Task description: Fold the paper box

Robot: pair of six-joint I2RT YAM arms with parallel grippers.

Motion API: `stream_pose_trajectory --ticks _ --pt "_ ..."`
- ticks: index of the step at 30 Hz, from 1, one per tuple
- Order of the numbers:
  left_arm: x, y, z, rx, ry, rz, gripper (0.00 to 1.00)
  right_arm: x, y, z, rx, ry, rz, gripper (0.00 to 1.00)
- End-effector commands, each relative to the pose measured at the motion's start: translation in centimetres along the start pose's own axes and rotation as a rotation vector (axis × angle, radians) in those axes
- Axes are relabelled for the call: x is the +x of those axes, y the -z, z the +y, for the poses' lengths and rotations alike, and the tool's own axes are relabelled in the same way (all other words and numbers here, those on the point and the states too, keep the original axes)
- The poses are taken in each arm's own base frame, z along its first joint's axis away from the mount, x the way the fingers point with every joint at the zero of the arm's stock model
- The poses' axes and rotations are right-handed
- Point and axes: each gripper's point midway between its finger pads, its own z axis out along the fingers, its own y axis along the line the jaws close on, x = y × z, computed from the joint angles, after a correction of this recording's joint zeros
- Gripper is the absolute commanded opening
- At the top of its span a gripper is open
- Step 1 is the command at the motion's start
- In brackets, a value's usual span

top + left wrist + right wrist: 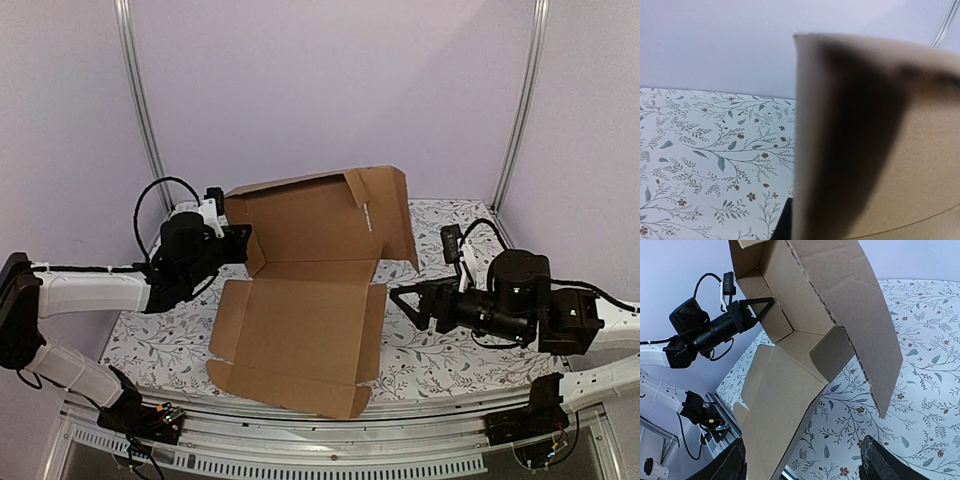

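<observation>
The paper box [300,320] is a brown cardboard sheet held up half unfolded above the middle of the table. Its back panel [310,215] stands up, with a flap [392,215] hanging over to the right. My left gripper [243,240] is at the box's upper left, shut on the edge of the left side flap [875,150], which fills the right half of the left wrist view. One dark finger [783,225] shows beside it. My right gripper [405,300] hovers just right of the box, open and holding nothing. Its fingertips [882,462] are spread wide beside the box's right edge.
A floral cloth [440,350] covers the table. Metal frame posts [520,110] rise at the back corners before purple walls. The table's front rail [330,440] runs below the box's near edge. The left arm [700,332] shows across the box in the right wrist view.
</observation>
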Motion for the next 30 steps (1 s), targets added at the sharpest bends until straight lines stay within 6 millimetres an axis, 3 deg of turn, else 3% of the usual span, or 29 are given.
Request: stream_pose_trajectory --ticks 1,8,17,25,30 --pt "-2.3 0.9 1.0 -0.082 -0.041 -0.105 0.0 0.3 -1.0 1.0 0.001 -0.089 0.048 0.77" --pt "-2.9 1.4 1.5 -0.121 -0.066 -0.13 0.0 1.5 -4.1 1.4 0.052 -0.109 0.106 0.79" --pt "-2.8 1.5 1.1 -0.096 -0.04 -0.117 0.0 4.4 -7.7 -0.1 0.142 -0.109 0.158 0.72" --pt "-2.6 1.7 1.2 -0.098 -0.005 -0.098 0.0 5.9 -8.0 -1.0 0.127 -0.143 0.147 0.34" --pt "-2.4 1.9 1.4 -0.094 0.041 -0.078 0.0 5.7 -7.0 -1.2 0.071 -0.176 0.09 0.23"
